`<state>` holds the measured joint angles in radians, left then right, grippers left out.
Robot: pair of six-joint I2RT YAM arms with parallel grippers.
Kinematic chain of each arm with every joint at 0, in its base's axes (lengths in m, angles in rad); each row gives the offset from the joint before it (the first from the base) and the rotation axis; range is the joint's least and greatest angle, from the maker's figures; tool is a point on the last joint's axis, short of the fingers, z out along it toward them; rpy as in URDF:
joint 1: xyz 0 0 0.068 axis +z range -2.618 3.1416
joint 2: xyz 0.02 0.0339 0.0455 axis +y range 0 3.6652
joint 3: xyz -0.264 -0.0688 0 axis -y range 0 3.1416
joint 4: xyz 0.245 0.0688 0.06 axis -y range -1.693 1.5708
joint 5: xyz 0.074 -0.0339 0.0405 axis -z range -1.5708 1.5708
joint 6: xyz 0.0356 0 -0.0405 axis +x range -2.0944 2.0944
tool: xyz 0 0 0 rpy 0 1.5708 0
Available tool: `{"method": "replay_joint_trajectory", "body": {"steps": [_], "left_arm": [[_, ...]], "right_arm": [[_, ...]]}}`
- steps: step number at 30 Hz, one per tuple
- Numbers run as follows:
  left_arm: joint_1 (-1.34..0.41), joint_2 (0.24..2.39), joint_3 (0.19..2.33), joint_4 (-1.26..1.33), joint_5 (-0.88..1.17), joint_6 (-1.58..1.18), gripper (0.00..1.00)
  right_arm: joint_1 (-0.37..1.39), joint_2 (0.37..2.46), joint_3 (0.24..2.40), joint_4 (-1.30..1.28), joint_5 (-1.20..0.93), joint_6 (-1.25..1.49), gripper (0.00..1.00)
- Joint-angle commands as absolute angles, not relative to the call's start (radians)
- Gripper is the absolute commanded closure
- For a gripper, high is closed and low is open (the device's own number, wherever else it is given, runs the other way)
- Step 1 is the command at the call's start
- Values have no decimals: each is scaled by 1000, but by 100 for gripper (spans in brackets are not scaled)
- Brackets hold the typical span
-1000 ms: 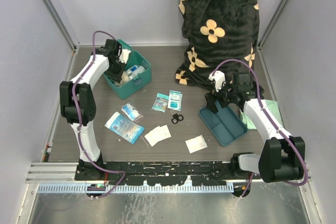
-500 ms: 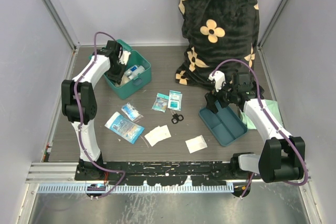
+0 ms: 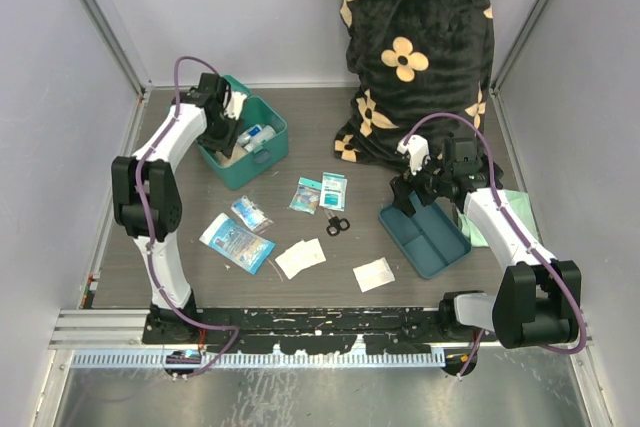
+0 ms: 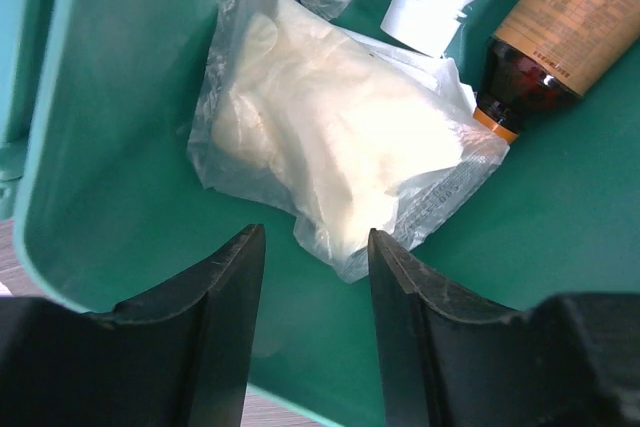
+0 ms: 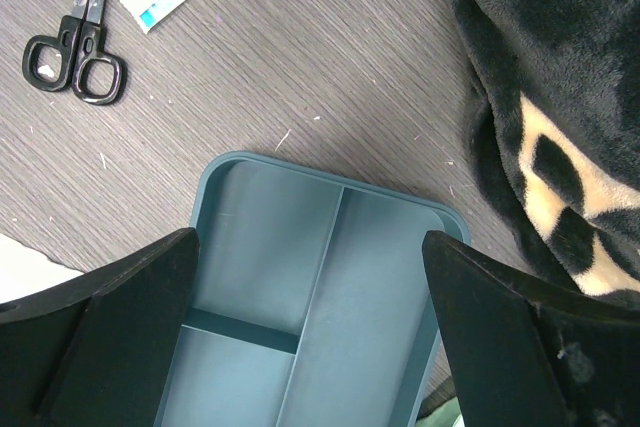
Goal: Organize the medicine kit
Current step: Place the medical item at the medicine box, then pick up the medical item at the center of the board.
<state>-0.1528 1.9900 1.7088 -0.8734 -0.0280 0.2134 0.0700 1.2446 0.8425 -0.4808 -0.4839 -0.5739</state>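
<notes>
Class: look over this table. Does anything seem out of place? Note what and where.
Yes: packets and scissors lie scattered on the table between the kit and the tray, not stowed. A black blanket slumps onto the back of it.

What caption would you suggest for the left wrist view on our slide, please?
Open left gripper above a clear bag of white material inside the medicine kit, beside an amber bottle.

Pale grey walls (image 3: 40,97), dark wood-grain table (image 3: 310,137) — aluminium rail (image 3: 100,325) along near edge
</notes>
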Motion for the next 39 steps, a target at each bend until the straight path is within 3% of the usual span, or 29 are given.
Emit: {"method": "replay_joint_trajectory", "body": {"steps": [1, 13, 28, 39], "left_arm": [[-147, 1902, 1734, -877, -43, 202, 51], [-147, 1810, 1721, -875, -60, 217, 37], [-147, 1569, 1539, -796, 68, 296, 0], [-146, 1326, 1272, -732, 187, 382, 2]], "right_arm": [[75, 1241, 879, -472, -503, -583, 0], [76, 1242, 881, -473, -503, -581, 0], [75, 1220, 883, -465, -481, -573, 0], [75, 1177, 854, -396, -445, -527, 0]]}}
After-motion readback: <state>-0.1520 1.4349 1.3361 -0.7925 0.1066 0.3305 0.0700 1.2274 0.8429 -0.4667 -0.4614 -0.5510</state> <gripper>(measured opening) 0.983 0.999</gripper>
